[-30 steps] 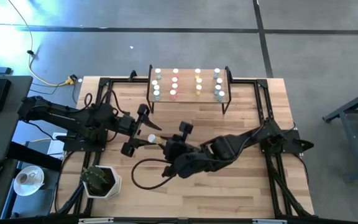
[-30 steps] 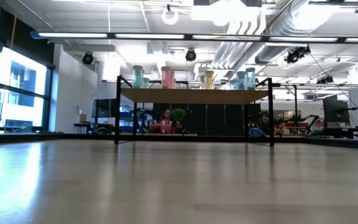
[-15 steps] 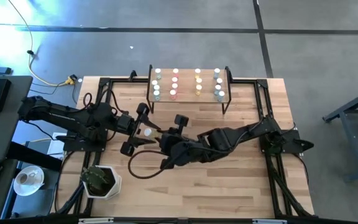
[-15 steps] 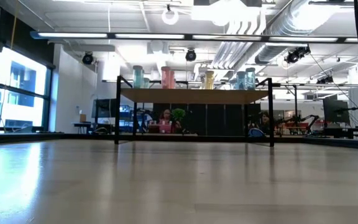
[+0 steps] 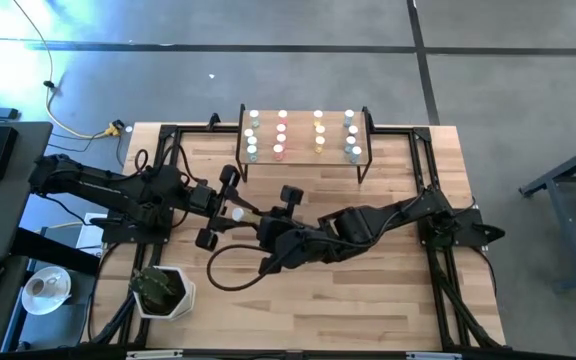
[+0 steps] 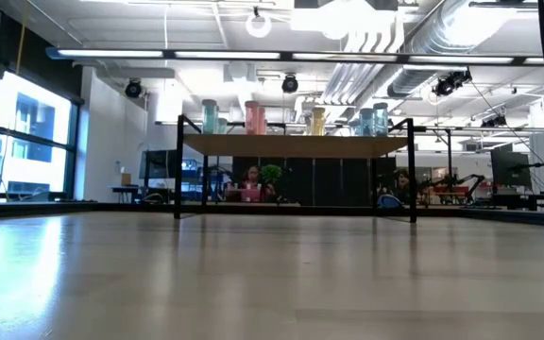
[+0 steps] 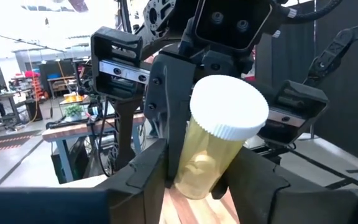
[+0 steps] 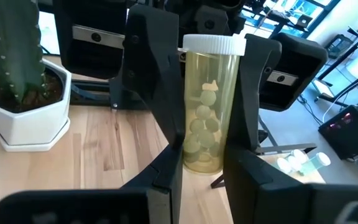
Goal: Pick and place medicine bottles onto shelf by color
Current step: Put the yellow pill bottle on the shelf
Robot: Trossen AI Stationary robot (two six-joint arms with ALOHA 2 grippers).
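A clear yellow medicine bottle (image 8: 209, 106) with a white cap (image 5: 236, 213) stands upright in the air over the table's left middle, between my two grippers. My left gripper (image 5: 230, 210) reaches in from the table's left. My right gripper (image 5: 253, 224) comes from the right, and both are shut on the bottle. The shelf (image 5: 300, 135) stands on thin black legs at the far edge. It carries several bottles in columns of green, pink, yellow and blue. The low view shows the shelf (image 6: 296, 146) but neither gripper. My left gripper pinches the bottle's upper body (image 8: 188, 74), just below the cap, between its two fingers (image 8: 157, 68). They come level from the table's left. The bottle stands upright, clear of the table. My right gripper pinches the bottle's lower body (image 8: 201, 158) between its two fingers (image 8: 166, 177). They come from the table's right, slanting slightly down. The cap (image 7: 229, 112) stays free above both holds.
A cactus in a white pot (image 5: 163, 290) stands at the near left corner, close to the left arm. A black cable (image 5: 230, 278) loops over the table below the right gripper. Bare tabletop lies between the grippers and the shelf.
My right gripper has carried the bottle a little toward the table's left, between my left gripper's fingers, and then kept still. My left gripper has stayed in place and closed its fingers on the bottle.
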